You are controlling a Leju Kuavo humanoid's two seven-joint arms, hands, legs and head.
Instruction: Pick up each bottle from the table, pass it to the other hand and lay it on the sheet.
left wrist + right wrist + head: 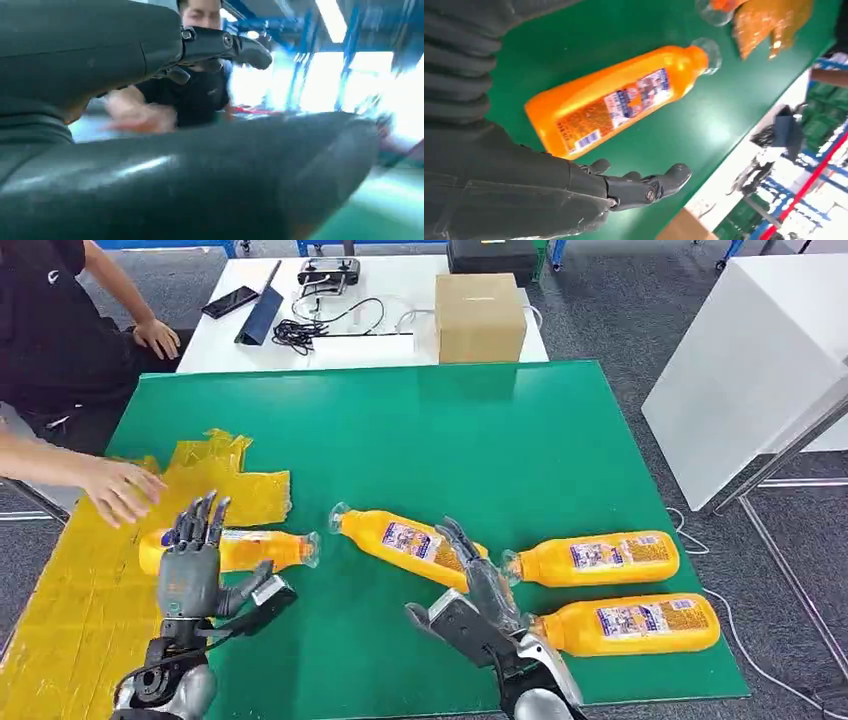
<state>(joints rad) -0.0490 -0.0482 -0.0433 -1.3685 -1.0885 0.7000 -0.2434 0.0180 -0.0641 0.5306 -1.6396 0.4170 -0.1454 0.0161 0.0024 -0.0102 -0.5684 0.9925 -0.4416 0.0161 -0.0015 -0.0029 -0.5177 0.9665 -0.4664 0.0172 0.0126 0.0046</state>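
Four plastic bottles filled with orange liquid lie on their sides on the green table (pixel 420 440); each has a clear cap and a printed label. The first bottle (pixel 240 550) rests on the edge of the yellow sheet (pixel 90 590), its cap over the green surface. The sheet is thin and wrinkled, with a torn, uneven border, and it covers the table's left part.

The left hand (pixel 195 560) stands just in front of this bottle with dark fingers (pixel 205 515) straight and pointing upward, the thick grey thumb spread to the side; it holds nothing.

The second bottle (pixel 400 537) lies slanted in the middle of the table. The right hand (pixel 475 585) is close beside its base, fingers stretched and apart, empty; I cannot tell if it touches the bottle.

The third bottle (pixel 595 558) and the fourth bottle (pixel 630 625) lie nearly parallel on the right side.

A person's hand (pixel 120 490) is in the air above the sheet near the first bottle.

The green top is smooth and matte. Behind it is a white table (pixel 390 345) with a cardboard box (pixel 480 315), black cables (pixel 300 332) and a phone (pixel 230 302). The floor (pixel 640 320) is grey carpet.
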